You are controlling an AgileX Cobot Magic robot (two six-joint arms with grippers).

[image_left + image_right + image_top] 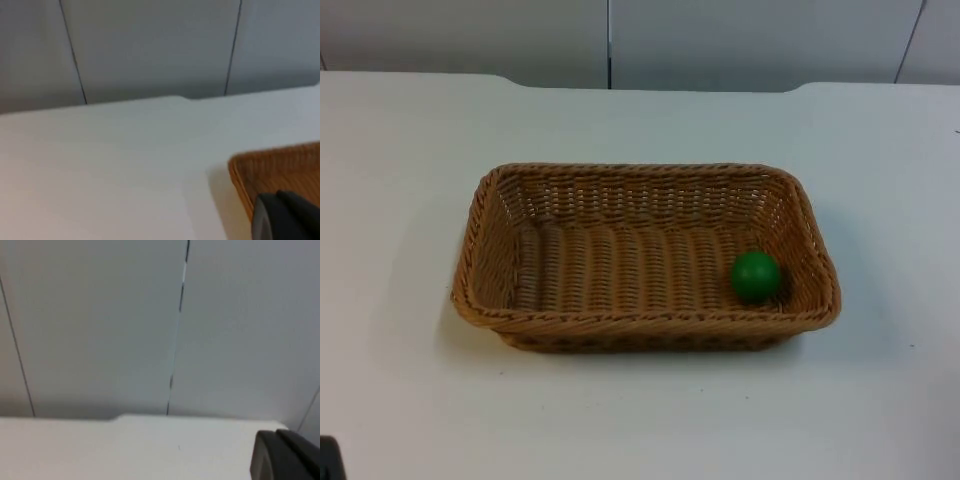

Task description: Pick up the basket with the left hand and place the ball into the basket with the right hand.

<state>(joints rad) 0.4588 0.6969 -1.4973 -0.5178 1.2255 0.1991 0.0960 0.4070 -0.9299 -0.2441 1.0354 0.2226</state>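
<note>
A: Where are the end effectors?
B: The left end effector (287,217) hangs near the basket (645,257) rim; the right end effector (285,455) faces the wall. I cannot tell either's opening.
A: Progress?
B: The ball (756,276) lies inside the basket, right of frame centre, on the counter (640,420). Judging so, the task looks complete.
</note>
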